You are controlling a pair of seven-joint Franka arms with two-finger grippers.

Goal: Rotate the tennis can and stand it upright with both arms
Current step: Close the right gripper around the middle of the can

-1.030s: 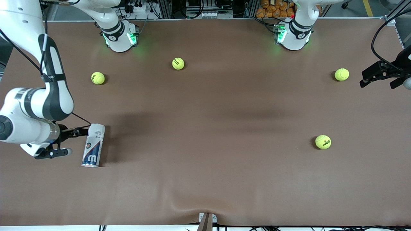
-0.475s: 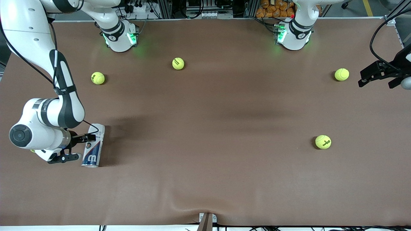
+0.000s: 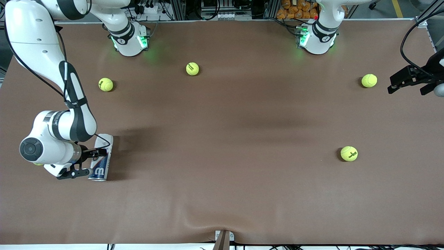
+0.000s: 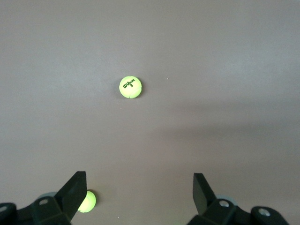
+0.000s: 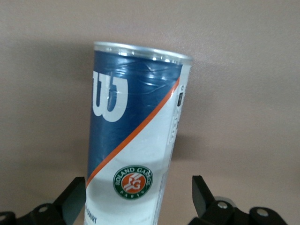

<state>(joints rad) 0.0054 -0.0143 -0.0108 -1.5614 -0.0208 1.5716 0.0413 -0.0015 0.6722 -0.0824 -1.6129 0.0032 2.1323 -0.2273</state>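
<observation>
The tennis can [image 3: 100, 169] lies on its side near the right arm's end of the table, its metallic end toward the front camera. My right gripper [image 3: 93, 162] is open and low over the can's middle, one finger on each side. In the right wrist view the can [image 5: 136, 126] fills the space between the fingers of the right gripper [image 5: 139, 199], closer to one finger [image 5: 75, 194]. My left gripper [image 3: 406, 91] waits open and empty above the left arm's end of the table, and it also shows in the left wrist view [image 4: 139, 190].
Tennis balls lie loose on the brown table: one [image 3: 105, 84] farther from the front camera than the can, one [image 3: 192, 68] near the right arm's base, one [image 3: 369, 80] beside the left gripper, one [image 3: 349, 153] nearer the front camera. The left wrist view shows two balls [image 4: 131, 87] [image 4: 87, 201].
My right arm has lowered toward the can, and its open gripper has come down from above the can to straddle it. The can and the left arm have barely moved.
</observation>
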